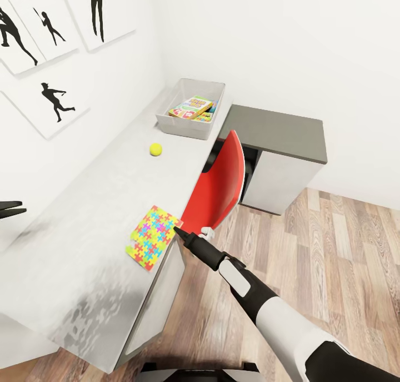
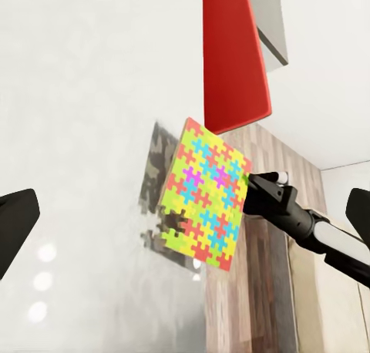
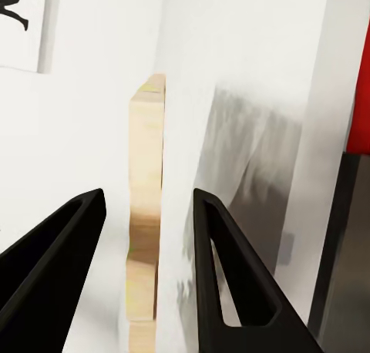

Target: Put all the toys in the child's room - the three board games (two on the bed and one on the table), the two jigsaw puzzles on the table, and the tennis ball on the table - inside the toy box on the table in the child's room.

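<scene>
Plainly, the jigsaw puzzle (image 1: 153, 237) is already held, lifted and tilted, in the right gripper (image 1: 178, 231), whose tips grip the puzzle's edge above the desk; in the right wrist view the thin board is seen edge-on between the jaws, which hold it; its long axis runs away from the gripper across the desk. The left gripper (image 2: 185, 214) hangs above with its fingers wide apart, farther from the puzzle, so the right arm is the nearer. The puzzle is a thin, stiff, flat square, bright with interlocking pieces; the tennis ball (image 1: 156, 149) rests farther along the smooth light-grey top; the toy box (image 1: 189, 127), shallow with sloping sides, holds a printed board game (image 1: 191, 108); a glossy red chair (image 1: 219, 187) stands just beside.
</scene>
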### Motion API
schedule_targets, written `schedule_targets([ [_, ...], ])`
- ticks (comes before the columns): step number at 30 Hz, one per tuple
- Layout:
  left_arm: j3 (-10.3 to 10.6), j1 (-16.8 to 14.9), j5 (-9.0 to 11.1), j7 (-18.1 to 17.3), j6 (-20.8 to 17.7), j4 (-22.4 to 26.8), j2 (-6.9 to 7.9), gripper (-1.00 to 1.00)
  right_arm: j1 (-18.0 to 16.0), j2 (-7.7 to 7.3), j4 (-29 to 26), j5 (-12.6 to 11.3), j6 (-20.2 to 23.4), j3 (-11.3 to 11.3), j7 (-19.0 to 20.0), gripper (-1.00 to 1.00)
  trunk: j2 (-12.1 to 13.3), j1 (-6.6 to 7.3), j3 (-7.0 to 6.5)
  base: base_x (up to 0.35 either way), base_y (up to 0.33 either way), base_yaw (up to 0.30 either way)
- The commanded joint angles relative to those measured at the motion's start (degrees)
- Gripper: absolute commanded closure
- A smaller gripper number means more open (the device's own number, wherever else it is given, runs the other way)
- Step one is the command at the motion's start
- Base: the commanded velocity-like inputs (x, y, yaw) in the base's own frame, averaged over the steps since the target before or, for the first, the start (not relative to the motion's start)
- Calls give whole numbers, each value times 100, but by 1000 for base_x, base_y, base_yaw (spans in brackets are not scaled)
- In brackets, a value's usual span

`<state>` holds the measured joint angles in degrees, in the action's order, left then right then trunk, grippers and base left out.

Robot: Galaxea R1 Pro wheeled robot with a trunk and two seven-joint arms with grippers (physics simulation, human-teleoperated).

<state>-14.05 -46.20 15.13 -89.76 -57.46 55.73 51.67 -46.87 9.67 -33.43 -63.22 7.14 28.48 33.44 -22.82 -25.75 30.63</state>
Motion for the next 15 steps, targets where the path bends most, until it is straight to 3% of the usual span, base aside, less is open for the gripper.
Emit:
schedule_targets([
  [1,4,-3,-2,-24,-61,-1,5,-100,-6,0,3,-60,38,8,13,100,-9,-3,8,0,0,0],
  [15,66,-3,-12,-24,-79,31,-72,-100,0,7,3,-60,32,8,14,100,-9,-3,8,-34,0,0],
])
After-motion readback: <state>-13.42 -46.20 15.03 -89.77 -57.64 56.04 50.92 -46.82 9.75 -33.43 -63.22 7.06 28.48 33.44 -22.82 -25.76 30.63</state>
